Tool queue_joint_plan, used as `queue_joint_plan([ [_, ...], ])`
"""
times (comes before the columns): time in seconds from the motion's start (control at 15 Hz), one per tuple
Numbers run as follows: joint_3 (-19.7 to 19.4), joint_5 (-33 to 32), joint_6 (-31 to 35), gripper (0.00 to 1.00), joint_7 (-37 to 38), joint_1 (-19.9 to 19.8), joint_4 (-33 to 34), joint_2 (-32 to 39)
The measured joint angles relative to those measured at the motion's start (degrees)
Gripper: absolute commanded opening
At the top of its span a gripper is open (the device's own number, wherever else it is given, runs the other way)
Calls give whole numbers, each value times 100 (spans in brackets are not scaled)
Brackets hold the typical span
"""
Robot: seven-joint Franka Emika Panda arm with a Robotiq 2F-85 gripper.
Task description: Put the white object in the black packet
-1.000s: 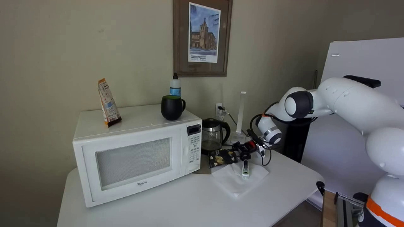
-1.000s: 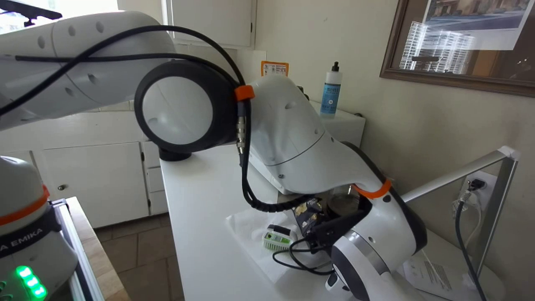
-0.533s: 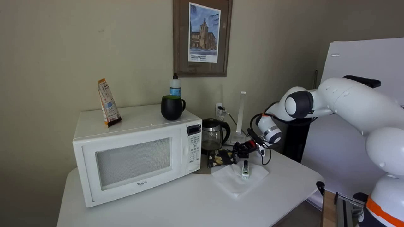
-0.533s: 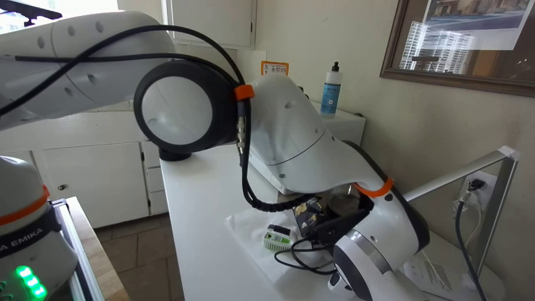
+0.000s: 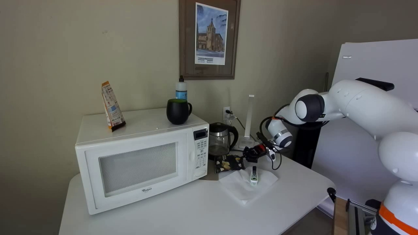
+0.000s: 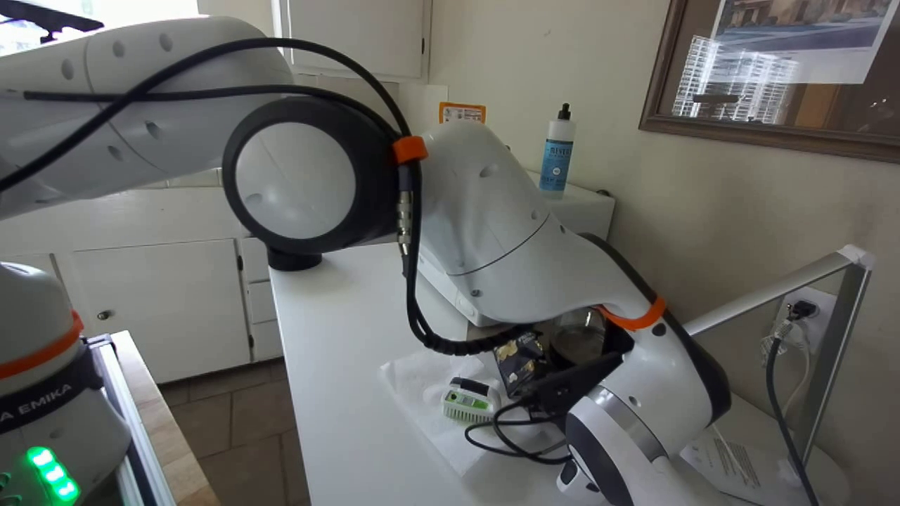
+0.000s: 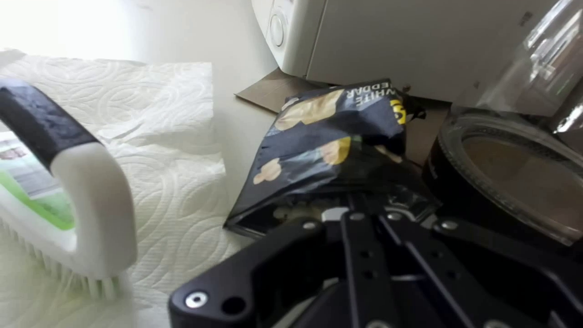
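Two fingers (image 7: 370, 269) of the claw (image 7: 376, 210) stand together at the black packet (image 7: 314, 150), any grip on it unclear.

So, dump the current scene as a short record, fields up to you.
surface: white table
container: black packet, lying beside the kettle
packet_contents: cannot tell
end_effector: gripper, fingers together at packet's arm-side end; contact unclear
nearby: white brush, bristles down on paper towel
upper_level: black mug, bottle and bag on microwave
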Motion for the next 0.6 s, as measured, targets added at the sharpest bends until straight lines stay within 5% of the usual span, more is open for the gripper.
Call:
queue_joint_plan([
  [0.4, -220, -149, -76, 0, 34, -31, 1, -174],
  [0.6, -428, -762, -310, 0, -111, 74, -205, -532],
])
